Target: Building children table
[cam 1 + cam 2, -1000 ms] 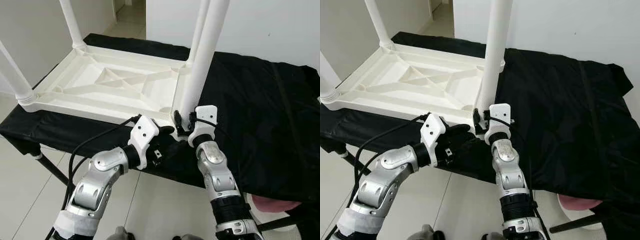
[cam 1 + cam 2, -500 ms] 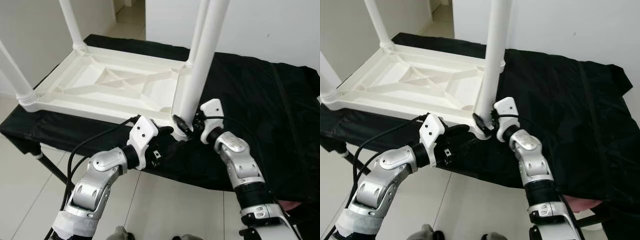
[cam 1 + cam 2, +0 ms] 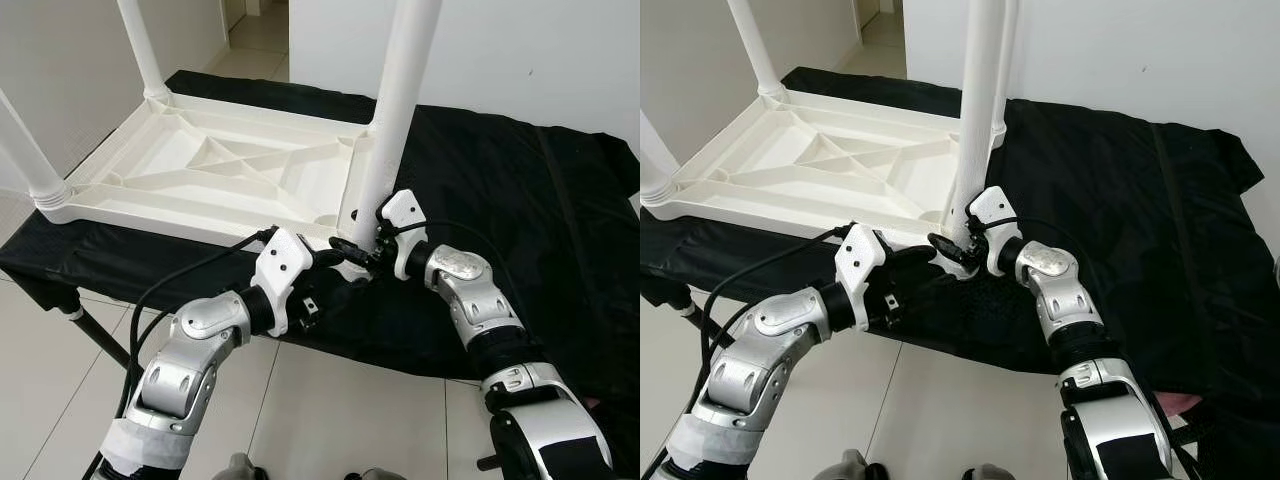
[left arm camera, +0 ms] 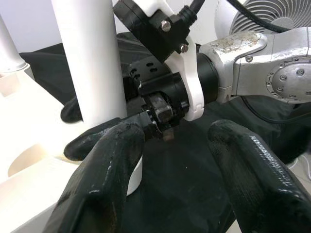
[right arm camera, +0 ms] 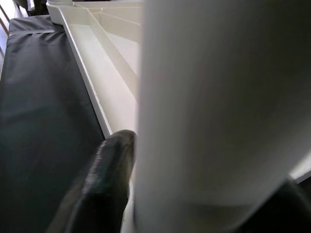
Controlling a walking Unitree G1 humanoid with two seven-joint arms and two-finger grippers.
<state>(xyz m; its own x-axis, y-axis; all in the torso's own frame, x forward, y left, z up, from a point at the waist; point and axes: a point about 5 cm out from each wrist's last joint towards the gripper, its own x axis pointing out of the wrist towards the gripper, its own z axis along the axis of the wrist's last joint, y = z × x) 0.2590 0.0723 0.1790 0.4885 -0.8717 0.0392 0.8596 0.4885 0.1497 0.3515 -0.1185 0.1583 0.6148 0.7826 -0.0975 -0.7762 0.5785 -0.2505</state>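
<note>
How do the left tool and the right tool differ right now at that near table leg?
The right tool is closed around the base of the near table leg; the left tool is open and holds nothing. The right tool reaches in from the right side of the leg, while the left tool sits just in front of the tabletop corner. Both have black fingers and meet at the same corner.

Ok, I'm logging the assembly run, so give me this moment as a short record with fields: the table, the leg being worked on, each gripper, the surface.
table: white plastic tabletop lying upside down, legs pointing up
leg in work: near-right corner leg, upright in its socket
right gripper: right gripper clamped around the base of that leg
left gripper: left gripper open, close beside the same corner, holding nothing
surface: black cloth over a folding stand
other legs: far-left leg and near-left leg standing in their corners
</note>
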